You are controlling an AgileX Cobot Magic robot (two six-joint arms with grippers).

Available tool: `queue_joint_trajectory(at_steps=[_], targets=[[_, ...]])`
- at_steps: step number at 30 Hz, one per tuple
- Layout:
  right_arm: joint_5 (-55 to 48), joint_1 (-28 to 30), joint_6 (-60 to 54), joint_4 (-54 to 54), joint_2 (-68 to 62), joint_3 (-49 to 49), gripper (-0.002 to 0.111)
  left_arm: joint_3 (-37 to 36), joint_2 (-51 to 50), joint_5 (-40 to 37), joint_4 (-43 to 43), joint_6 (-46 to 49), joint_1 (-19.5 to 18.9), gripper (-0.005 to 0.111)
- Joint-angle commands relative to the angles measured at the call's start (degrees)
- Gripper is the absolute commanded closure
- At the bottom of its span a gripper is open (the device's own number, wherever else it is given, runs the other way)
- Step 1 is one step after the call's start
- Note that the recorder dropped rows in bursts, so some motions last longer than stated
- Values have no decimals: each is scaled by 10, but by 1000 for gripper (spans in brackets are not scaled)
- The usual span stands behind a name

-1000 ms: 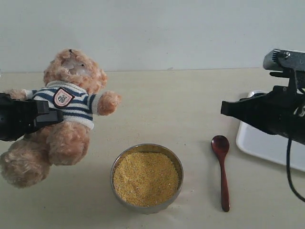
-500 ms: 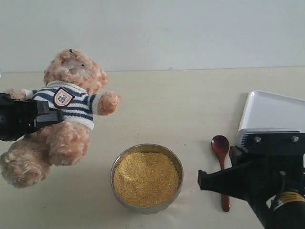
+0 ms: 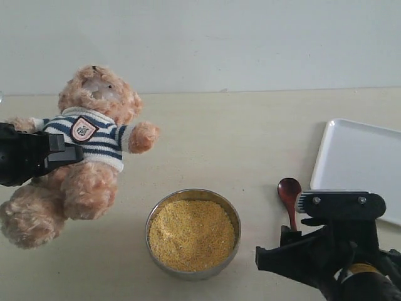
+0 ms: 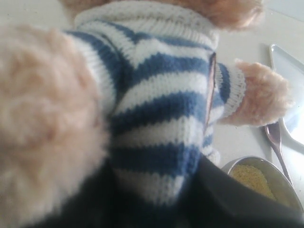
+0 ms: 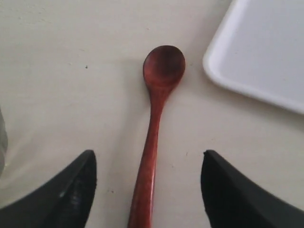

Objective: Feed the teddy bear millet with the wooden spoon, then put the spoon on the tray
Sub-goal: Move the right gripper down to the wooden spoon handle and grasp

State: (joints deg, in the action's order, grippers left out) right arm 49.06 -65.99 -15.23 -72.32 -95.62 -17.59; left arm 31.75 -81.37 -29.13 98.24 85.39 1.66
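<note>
The teddy bear (image 3: 88, 150) in its striped shirt is held off the table at the left, my left gripper (image 3: 59, 153) shut on its torso (image 4: 156, 142). Millet (image 3: 192, 234) fills the steel bowl (image 3: 233, 216) at front centre. The wooden spoon (image 3: 289, 191) lies flat on the table right of the bowl, bowl end pointing away from me. My right gripper (image 5: 148, 161) hovers open over the spoon's handle (image 5: 149, 156), one finger on each side, not touching it. In the exterior view the right arm hides most of the handle. The white tray (image 3: 360, 163) lies at the right.
The tray's rounded corner (image 5: 213, 61) lies close beside the spoon's bowl end. The steel bowl's rim (image 4: 266, 164) shows just past the bear in the left wrist view. A pale wall rises behind the table.
My right arm has swung down from over the tray to the front right, coming over the spoon's handle with its jaws open. The left gripper and bear have stayed in place.
</note>
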Motion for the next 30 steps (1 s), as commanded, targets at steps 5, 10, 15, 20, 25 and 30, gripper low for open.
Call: queue_joint_trajectory(at_steps=[5,10,15,20,25,30], targets=[[-133,132,-13,102,0,-46,50,-1,6,-22,-1,3,3,102],[-162,158,-78,110,-4,-72,50,-1,6,-25,-3,3,3,102],[-166,158,-89,111,-46,-72,50,-1,1,-25,-3,3,3,102],[-162,158,-87,111,-71,-72,50,-1,-13,-40,-3,5,3,102],[-175,158,-82,111,-71,-72,50,-1,-13,-40,-3,17,3,102],[-188,158,-65,111,-71,-72,59,-1,-13,-41,-3,17,3,102]])
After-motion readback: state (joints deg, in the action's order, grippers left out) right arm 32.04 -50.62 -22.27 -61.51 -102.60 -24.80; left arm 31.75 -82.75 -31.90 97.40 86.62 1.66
